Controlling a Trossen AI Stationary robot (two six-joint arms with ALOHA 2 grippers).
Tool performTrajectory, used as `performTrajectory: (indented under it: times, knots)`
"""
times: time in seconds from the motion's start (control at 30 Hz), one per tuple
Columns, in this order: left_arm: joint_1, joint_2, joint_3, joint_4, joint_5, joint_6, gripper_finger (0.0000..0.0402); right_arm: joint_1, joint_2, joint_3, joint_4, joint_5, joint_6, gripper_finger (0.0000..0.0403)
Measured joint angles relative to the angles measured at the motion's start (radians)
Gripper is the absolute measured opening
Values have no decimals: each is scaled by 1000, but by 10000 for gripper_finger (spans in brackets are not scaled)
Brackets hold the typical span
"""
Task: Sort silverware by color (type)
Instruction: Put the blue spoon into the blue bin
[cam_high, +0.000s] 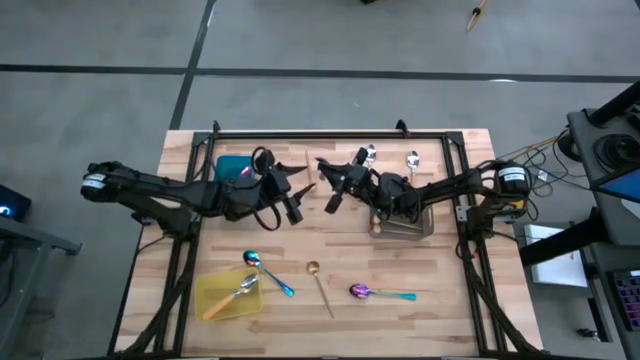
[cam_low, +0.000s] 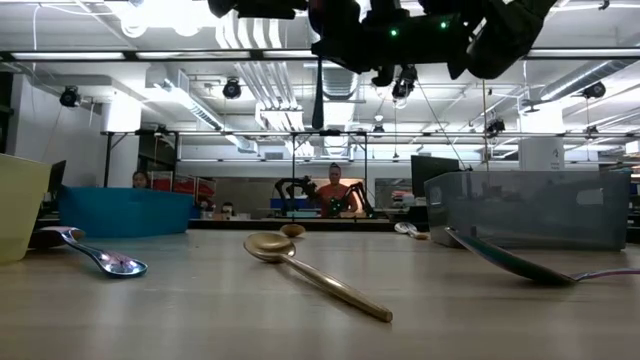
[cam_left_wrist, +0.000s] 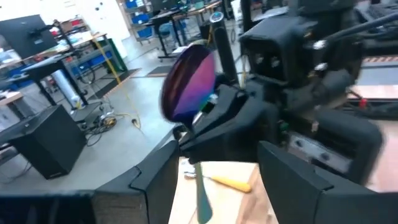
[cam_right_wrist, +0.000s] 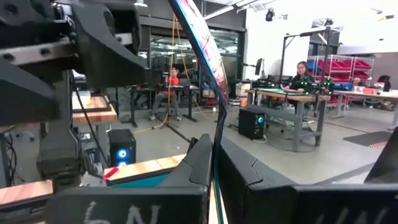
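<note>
Front of table: gold spoon (cam_high: 321, 287) & others lie unsorted. Mid-table, in air: R gripper (cam_right_wrist: 214, 148) pinched tight on the purple spoon (cam_left_wrist: 187, 81), high on its handle. L gripper (cam_high: 294, 204) faces it, jaws half open, empty, handle betw. its fingers (cam_left_wrist: 154, 182). Looks like a handover. To do it well: L closes square on the handle clear of R's pads; R lets go only after. Spoon's long axis approx. upright, bowl up, handle down. Behind: teal tray (cam_high: 228, 163).
</note>
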Motion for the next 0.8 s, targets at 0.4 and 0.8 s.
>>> performTrajectory:
  times: [0.4,0.8]
  knots:
    - [79,33,0,124,-3,8,214,1,3,8,1,0,-11,8]
    - [98,163,0,341,-4,107,285,1,3,8,-8,0,-18,8]
